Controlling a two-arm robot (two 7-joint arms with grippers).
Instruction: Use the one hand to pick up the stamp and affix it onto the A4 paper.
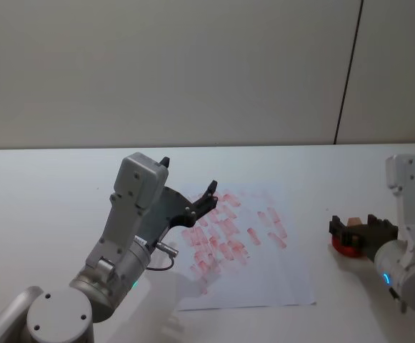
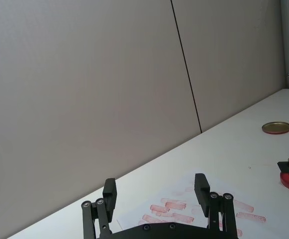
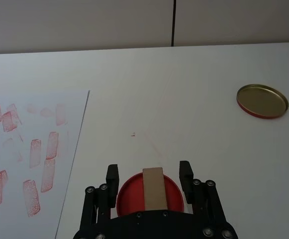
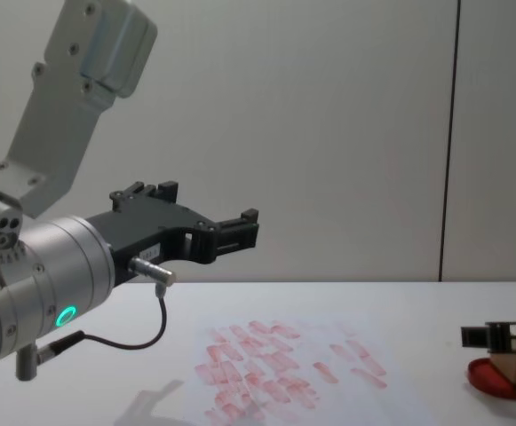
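Straddling stamp [image 3: 153, 188] on red ink pad [image 3: 128, 195]: right claw [image 3: 149, 175], open, not touching; left claw [image 2: 155, 191] open.

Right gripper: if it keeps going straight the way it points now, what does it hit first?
The stamp, standing on the red ink pad between the right gripper's open fingers. Beyond it looks like bare table; depth is uncertain.

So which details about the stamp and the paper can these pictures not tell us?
- Whether the right hand already presses the stamp: in the right wrist view its fingers flank the block, contact unclear.
- The stamp's inked face: turned down onto the red ink pad.
- The A4 paper: partly covered in the head view by the raised, open left hand.
- The stamp marks' text: too small.
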